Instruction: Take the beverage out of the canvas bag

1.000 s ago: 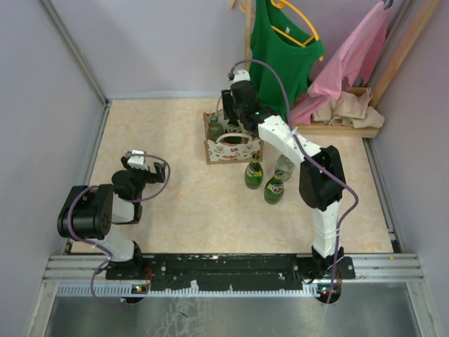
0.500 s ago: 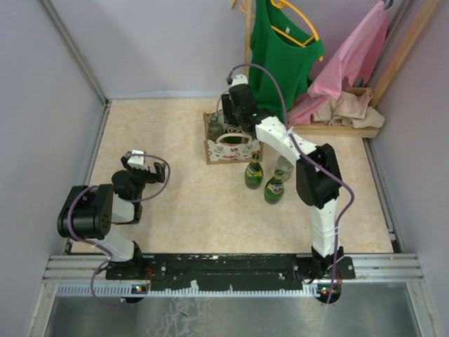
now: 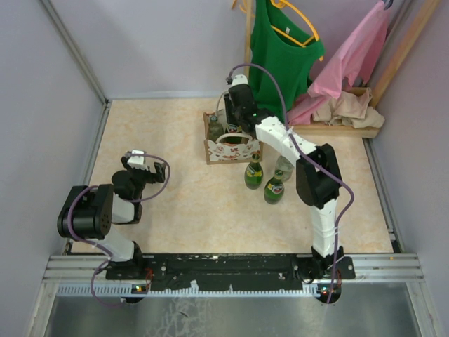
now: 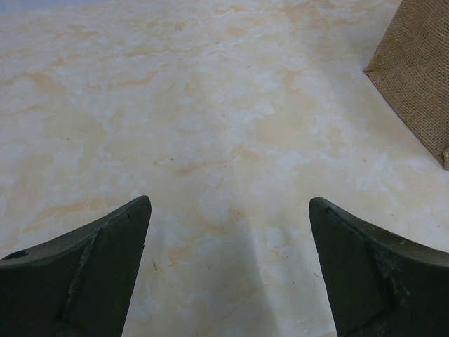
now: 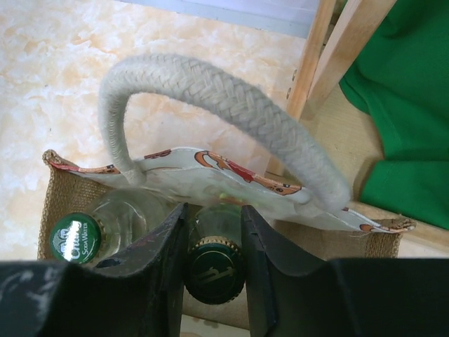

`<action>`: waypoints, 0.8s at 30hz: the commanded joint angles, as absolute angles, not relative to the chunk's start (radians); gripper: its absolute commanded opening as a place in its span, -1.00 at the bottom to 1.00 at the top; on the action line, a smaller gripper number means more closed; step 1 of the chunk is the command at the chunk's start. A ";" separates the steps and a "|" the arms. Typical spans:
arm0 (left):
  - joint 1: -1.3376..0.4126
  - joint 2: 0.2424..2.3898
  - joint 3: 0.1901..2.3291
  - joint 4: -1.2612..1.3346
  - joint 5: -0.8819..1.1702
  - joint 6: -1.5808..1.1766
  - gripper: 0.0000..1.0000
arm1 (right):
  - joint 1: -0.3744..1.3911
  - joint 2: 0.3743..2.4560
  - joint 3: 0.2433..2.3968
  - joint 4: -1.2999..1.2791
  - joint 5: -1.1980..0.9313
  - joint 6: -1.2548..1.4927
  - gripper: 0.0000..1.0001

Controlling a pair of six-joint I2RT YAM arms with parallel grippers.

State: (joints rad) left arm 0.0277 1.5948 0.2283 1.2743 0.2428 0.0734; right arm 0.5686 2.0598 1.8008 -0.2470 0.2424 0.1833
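The canvas bag [image 3: 231,144] stands mid-table at the back; its white rope handle [image 5: 231,105] and patterned rim show in the right wrist view. My right gripper [image 3: 237,121] reaches down into the bag. In the right wrist view [image 5: 214,263] its jaws are closed around the neck of a green bottle with a dark green cap [image 5: 214,274]. A clear bottle with a green cap [image 5: 76,239] stands beside it in the bag. My left gripper [image 3: 140,163] is open and empty over bare table at the left [image 4: 228,232]; a corner of the bag [image 4: 417,77] shows at its right.
Three bottles [image 3: 254,172] [image 3: 274,188] [image 3: 285,166] stand on the table just in front and right of the bag. A wooden rack [image 3: 248,28] with a green shirt [image 3: 284,49] and a pink garment [image 3: 347,60] stands behind the bag. Grey walls enclose the table.
The right arm has shifted slightly down over the bag during the last second, then held still. The left arm has not moved.
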 commanded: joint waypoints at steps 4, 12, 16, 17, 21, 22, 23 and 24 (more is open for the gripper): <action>0.022 1.595 0.242 1.282 0.239 0.081 1.00 | 0.563 2.068 1.910 -0.262 0.289 0.124 -1.00; 0.022 1.595 0.242 1.282 0.241 0.081 1.00 | 0.563 2.064 2.011 -0.291 0.318 0.091 -1.00; 0.022 1.595 0.242 1.282 0.240 0.080 1.00 | 0.564 2.070 1.968 -0.281 0.321 0.101 -1.00; 0.022 1.595 0.242 1.282 0.240 0.080 1.00 | 0.563 2.069 1.954 -0.278 0.320 0.103 -1.00; 0.022 1.595 0.242 1.282 0.241 0.081 1.00 | 0.564 2.058 1.886 -0.260 0.322 0.127 -1.00; 0.021 1.595 0.242 1.282 0.240 0.081 1.00 | 0.563 2.051 1.865 -0.251 0.321 0.133 -0.93; 0.021 1.595 0.242 1.282 0.241 0.081 1.00 | 0.563 2.044 1.841 -0.241 0.320 0.138 -0.76; 0.022 1.595 0.242 1.282 0.240 0.081 1.00 | 0.564 2.034 1.817 -0.231 0.319 0.144 -0.60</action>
State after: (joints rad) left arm 0.0277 1.5948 0.2283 1.2743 0.2428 0.0738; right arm 0.5674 2.0975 1.8763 -0.3111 0.3012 0.1265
